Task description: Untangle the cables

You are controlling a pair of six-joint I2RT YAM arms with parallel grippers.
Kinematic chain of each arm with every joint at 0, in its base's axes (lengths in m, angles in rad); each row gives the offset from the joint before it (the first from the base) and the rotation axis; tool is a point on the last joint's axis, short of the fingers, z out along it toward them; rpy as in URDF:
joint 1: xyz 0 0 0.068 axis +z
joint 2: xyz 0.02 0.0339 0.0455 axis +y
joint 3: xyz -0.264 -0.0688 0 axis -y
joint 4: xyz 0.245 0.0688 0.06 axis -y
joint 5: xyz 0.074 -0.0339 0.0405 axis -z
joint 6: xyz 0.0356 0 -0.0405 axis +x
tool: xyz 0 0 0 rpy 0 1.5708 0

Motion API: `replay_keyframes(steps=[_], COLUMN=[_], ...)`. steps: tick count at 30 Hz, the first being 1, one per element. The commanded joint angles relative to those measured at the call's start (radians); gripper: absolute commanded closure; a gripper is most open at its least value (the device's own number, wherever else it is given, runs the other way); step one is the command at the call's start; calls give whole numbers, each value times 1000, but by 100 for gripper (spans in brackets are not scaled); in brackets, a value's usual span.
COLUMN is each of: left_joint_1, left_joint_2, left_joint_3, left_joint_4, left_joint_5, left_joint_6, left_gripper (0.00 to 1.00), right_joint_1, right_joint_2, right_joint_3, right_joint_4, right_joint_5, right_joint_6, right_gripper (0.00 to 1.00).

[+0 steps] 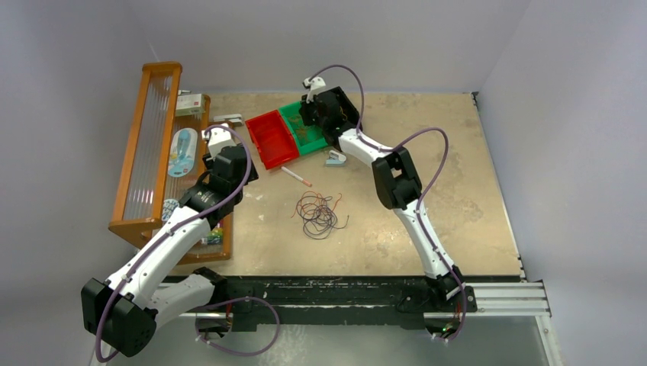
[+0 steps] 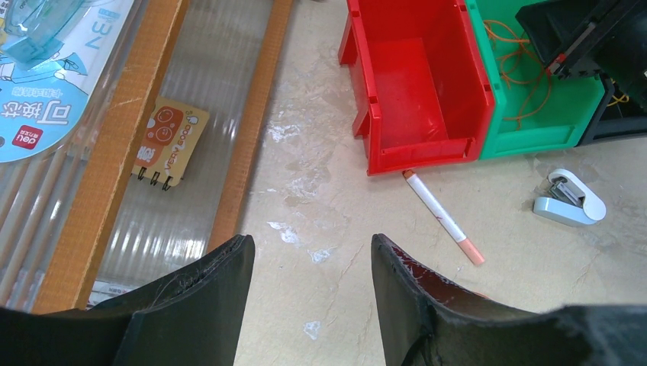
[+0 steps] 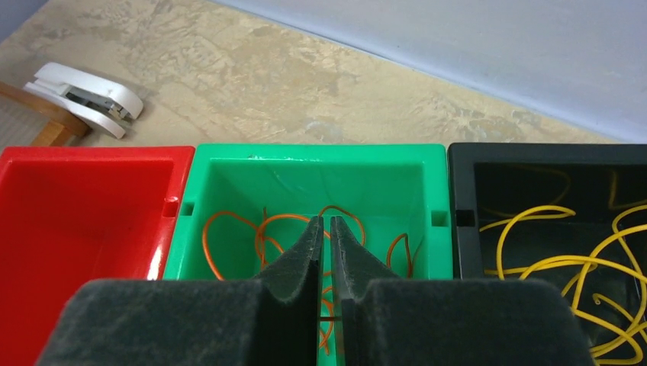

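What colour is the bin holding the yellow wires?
Black bin, clearest in the right wrist view.

The blue-and-white blister pack (image 2: 46,84) reads "deli" beside Chinese characters. The small orange spiral notebook (image 2: 164,141) reads "VERY GOOD".

Three bins are set in a row on the far part of the desk (image 1: 458,175) — the left bin (image 1: 272,137), the middle bin (image 1: 294,120) and the right bin (image 3: 534,152). Loose cables (image 3: 204,244) lie in the middle and right bins, and the right pincer (image 3: 326,223) is held above the middle one. A pen (image 1: 296,178) lies just before the left bin, a stapler (image 1: 336,158) to its right, and the tangled cables (image 1: 317,212) nearer still. A rack (image 1: 145,152) stands along the left edge — the left pincer (image 2: 313,248) beside it.
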Motion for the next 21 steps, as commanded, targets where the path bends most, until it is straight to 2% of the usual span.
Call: replay_keyframes(steps=[1,13,21], left_joint_1=[7,7,7], left_joint_2=[-1,-2,-1], left_joint_3=[20,19,17], left_joint_4=[43,41,49], left_joint_5=[1,3,11], left_joint_6=[9,9,5], left_gripper=[43,43,42], right_joint_1=[11,25,25], right_joint_2=[-51,-49,-116], right_joint_3=[-5,-28,-45], right_joint_4=[27,-31,-32], right_joint_5=[-3,20,35], right_joint_6=[-12,-60,-79], right_gripper=[92,93,91])
